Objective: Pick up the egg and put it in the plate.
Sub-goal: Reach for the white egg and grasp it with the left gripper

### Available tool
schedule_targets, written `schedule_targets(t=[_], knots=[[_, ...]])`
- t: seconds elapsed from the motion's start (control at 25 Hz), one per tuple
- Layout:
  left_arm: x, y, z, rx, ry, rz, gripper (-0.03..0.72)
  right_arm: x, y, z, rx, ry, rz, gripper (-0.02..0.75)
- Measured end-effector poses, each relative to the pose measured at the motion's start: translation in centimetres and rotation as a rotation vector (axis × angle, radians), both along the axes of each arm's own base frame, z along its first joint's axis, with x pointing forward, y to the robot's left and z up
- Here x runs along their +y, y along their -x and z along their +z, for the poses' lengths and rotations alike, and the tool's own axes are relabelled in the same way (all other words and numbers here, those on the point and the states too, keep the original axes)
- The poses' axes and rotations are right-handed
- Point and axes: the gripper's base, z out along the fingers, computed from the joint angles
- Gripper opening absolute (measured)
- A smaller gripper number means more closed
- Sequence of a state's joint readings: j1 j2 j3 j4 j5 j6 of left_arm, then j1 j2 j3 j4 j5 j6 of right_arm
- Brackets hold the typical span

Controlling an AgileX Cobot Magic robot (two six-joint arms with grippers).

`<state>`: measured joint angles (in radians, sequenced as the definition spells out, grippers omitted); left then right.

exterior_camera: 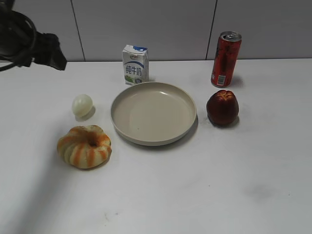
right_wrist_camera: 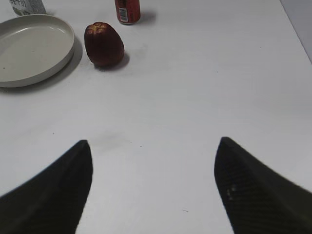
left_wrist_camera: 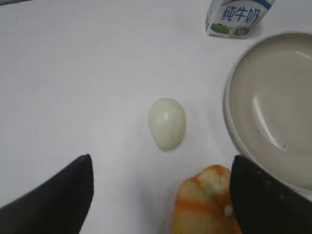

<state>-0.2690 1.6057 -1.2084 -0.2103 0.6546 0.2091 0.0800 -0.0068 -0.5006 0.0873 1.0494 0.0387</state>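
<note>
Resting on the table, the smooth pale egg (left_wrist_camera: 166,123) lies before the released left hand (left_wrist_camera: 161,195).

Egg (exterior_camera: 82,105): small, pale yellowish-white, smooth, oval. Lies on white table, bare, nothing touching it. In left wrist view egg (left_wrist_camera: 167,123) sits ahead of left gripper (left_wrist_camera: 161,195), roughly centred between spread fingertips, narrow end pointing toward gripper, apart from both fingers.

Plate (exterior_camera: 187,127): large, round, shallow, beige, raised rim, nothing inside, flat on table. In left wrist view plate (left_wrist_camera: 231,122) ahead-right of left gripper, near right finger. In right wrist view plate (right_wrist_camera: 58,66) far ahead-left of right gripper (right_wrist_camera: 153,190), well apart. Egg beside plate, not touching.
</note>
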Motion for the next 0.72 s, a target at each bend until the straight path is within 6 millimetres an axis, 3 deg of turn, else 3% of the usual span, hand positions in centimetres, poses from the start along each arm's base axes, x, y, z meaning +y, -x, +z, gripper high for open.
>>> schedule_targets(t=[0.2, 0.36, 0.72], knots=[[-2.2, -4.4, -3.9, 0.114, -0.039, -0.050, 0.667, 0.0, 0.0, 0.0, 0.000, 0.000, 0.000, 0.588], [-3.1, -6.6, -7.2, 0.179, -0.063, -0.062, 0.666, 0.0, 0.0, 0.0, 0.000, 0.000, 0.000, 0.588], [-3.6, -8.7, -13.1, 0.266, -0.092, -0.060, 0.647, 0.0, 0.0, 0.0, 0.000, 0.000, 0.000, 0.588]])
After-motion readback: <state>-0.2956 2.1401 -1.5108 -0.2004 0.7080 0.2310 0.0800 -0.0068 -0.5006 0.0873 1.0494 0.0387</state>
